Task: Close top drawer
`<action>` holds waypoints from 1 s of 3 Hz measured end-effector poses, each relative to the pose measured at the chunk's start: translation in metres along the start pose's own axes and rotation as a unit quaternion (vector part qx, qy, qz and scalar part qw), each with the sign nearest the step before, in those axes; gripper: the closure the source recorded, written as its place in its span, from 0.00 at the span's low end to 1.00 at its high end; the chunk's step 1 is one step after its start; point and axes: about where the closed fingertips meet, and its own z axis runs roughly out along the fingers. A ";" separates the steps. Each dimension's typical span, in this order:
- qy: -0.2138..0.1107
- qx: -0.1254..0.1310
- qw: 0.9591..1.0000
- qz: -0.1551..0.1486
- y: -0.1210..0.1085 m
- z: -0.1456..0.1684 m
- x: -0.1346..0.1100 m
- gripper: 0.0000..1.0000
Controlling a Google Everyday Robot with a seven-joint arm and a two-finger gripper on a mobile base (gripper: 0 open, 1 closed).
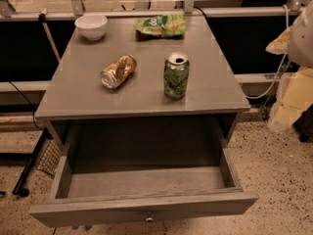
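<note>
The top drawer (pixel 146 205) sits pulled well out of the grey cabinet (pixel 73 97) toward the camera, its deep box showing nothing inside and its front panel running along the bottom of the view. It looks like stiff, solid wood, nothing fragile here, probably some weight on its runners. A flat push should serve better than a grasp. The small round knob (pixel 149 218) is at the centre of the front, and pressing on or right beside it ought to keep the box from skewing in its slides. An off-centre shove could jam it.

Up on the cabinet top stands an opened green can (pixel 176 76), with a gold can (pixel 118 71) lying on its side just left of it. A hard slam might topple the one or roll the other. Farther back are a white bowl (pixel 91 26) and a green snack bag (pixel 161 26).

The gripper (pixel 292 99) is what I take the pale shape at the right edge to be. It hangs off the cabinet's right side, well apart from the drawer front — whether it's spread or closed, I cannot tell.
</note>
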 end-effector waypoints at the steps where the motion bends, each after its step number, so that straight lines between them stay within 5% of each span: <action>1: 0.000 0.000 1.000 0.000 0.000 0.000 0.000 0.00; 3: 0.025 -0.033 0.997 0.062 0.039 0.043 0.001 0.00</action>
